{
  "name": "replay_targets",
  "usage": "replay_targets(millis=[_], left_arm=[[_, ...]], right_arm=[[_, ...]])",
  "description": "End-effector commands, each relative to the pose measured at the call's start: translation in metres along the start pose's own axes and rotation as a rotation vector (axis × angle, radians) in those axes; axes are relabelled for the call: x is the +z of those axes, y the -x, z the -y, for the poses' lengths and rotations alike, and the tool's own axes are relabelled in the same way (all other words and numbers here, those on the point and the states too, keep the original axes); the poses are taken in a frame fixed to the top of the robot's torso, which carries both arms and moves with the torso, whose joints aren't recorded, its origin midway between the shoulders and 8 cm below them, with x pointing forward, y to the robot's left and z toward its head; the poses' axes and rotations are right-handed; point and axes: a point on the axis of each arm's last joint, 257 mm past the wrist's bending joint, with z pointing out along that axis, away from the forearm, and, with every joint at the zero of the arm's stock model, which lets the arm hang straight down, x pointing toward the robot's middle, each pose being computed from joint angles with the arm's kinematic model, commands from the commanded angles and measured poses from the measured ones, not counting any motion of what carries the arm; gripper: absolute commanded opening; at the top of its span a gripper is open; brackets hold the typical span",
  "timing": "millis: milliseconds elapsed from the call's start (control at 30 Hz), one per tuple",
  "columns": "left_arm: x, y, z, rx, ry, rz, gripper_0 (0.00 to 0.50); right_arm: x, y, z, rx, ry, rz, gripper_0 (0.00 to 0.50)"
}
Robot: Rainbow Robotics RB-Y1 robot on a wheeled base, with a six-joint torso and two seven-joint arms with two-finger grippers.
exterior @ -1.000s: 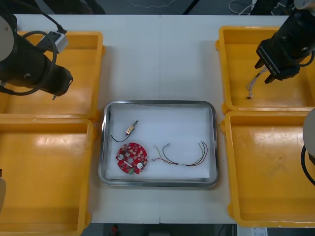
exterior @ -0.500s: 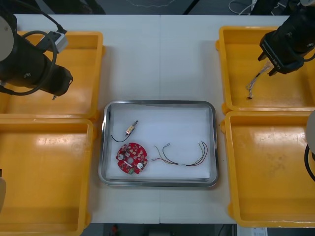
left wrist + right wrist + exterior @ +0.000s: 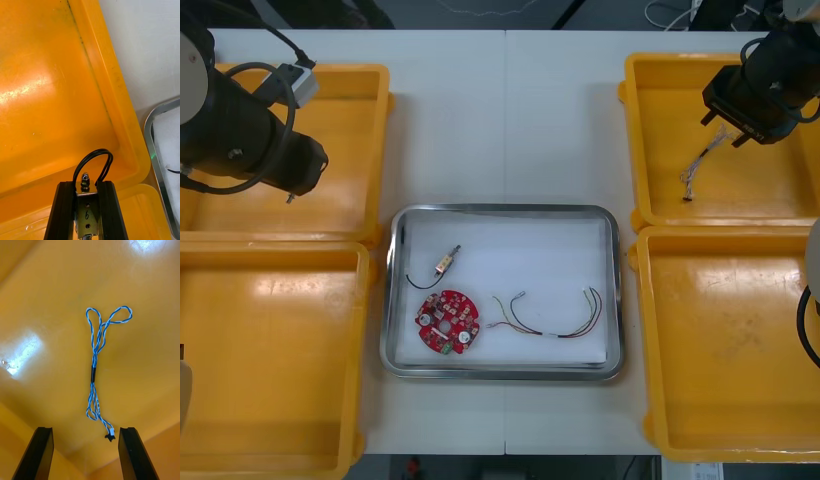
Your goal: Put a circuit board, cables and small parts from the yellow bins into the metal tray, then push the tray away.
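Hovering my R claw (image 3: 85,433) — wide open, empty — over blue-white cable (image 3: 93,371) in far R bin (image 3: 41,296). L claw (image 3: 86,185) clamps a small part (image 3: 87,214). Tray (image 3: 500,209) has board (image 3: 448,322), cables (image 3: 565,326); push not done.

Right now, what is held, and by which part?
Left gripper, over far left bin, clamps a small metal part by its body. Right gripper, over far right bin, holds nothing.

Bulky black arms (image 3: 250,145) — flat, square-tipped black fingers (image 3: 42,453).
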Motion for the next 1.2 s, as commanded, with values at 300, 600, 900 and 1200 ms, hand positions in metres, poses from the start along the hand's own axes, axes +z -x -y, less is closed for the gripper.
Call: replay_targets(millis=[300,600,900,1200], left_arm=[[-0.006,0.000,-0.001,-0.134,0.003,0.025,0.003],[-0.006,-0.001,-0.001,-0.136,0.005,0.023,0.004],[-0.006,0.000,0.000,-0.135,0.002,0.024,0.004],[-0.006,0.000,-0.001,-0.135,0.005,0.025,0.003]], right_arm=[[0.005,0.034,-0.021,-0.053,0.065,0.087,0.500],[0.031,0.019,-0.019,-0.049,0.056,0.057,0.500],[0.053,0.007,-0.023,-0.030,0.064,0.052,0.500],[0.065,-0.002,-0.022,-0.035,0.055,0.044,0.500]])
